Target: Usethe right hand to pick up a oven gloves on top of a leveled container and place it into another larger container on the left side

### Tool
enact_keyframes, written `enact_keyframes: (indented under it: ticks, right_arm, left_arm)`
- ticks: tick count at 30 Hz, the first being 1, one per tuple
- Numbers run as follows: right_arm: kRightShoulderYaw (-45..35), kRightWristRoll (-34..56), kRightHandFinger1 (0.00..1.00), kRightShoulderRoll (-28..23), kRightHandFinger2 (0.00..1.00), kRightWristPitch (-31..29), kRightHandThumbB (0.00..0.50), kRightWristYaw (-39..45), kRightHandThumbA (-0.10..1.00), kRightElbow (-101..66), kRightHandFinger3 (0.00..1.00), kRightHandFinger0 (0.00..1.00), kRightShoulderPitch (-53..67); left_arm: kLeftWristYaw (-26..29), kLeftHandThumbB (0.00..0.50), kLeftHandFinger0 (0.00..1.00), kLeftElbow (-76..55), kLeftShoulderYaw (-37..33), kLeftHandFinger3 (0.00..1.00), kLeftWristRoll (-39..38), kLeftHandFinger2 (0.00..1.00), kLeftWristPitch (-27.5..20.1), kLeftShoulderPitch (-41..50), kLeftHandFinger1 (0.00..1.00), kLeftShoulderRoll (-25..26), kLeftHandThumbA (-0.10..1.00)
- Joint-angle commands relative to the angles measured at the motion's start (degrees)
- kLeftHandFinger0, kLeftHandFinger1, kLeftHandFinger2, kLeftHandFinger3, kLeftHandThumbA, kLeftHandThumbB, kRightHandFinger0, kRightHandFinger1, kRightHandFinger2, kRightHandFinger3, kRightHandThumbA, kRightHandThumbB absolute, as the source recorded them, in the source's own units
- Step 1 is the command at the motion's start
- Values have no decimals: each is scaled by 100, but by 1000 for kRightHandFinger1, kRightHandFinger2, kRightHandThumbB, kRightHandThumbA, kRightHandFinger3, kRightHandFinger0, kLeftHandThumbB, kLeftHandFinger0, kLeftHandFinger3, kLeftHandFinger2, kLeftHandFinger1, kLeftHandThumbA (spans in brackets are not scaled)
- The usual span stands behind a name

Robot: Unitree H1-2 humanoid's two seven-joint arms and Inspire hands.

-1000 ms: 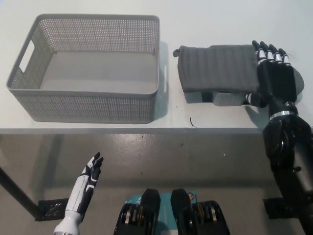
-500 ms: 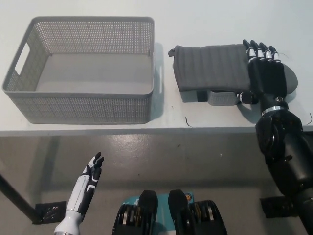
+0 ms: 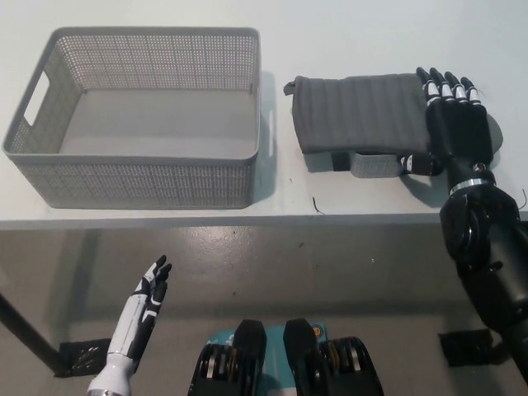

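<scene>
Right now we see our black right hand [image 3: 458, 124] lying flat at the right end of the grey oven glove [image 3: 359, 111], fingers stretched and apart, gripping nothing. That glove lies draped over a low grey container [image 3: 375, 165] on the white table [image 3: 371, 33]. Just left stands the larger mesh basket [image 3: 136, 183], apart from the glove. Our white left hand [image 3: 148, 293] hangs below the table edge, fingers straight and close together, holding nothing.

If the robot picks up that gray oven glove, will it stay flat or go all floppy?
Probably floppy: the oven glove looks like soft quilted cloth, draped over the small container beneath. Likely light too. Lifted by the end near the right hand, the rest would probably dangle.
</scene>
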Motion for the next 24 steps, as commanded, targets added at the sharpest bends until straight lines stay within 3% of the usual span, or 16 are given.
enact_keyframes:
  ticks: [1, 14, 24]
  right_arm:
    - [63, 121, 1000, -87, 1000, 43, 351, 6, 1000, 44, 1000, 1000, -270]
    - [180, 135, 1000, -191, 1000, 91, 359, 117, 1000, -19, 1000, 1000, -281]
    - [-77, 233, 1000, -810, 1000, 190, 360, 317, 1000, -977, 1000, 1000, 382]
  left_arm:
    - [115, 500, 1000, -76, 33, 1000, 16, 1000, -216, -97, 1000, 79, 1000]
    - [161, 498, 1000, -83, 52, 1000, 53, 1000, -225, -99, 1000, 61, 1000]
    - [59, 500, 1000, 111, -124, 1000, 125, 1000, -208, -343, 1000, -14, 1000]
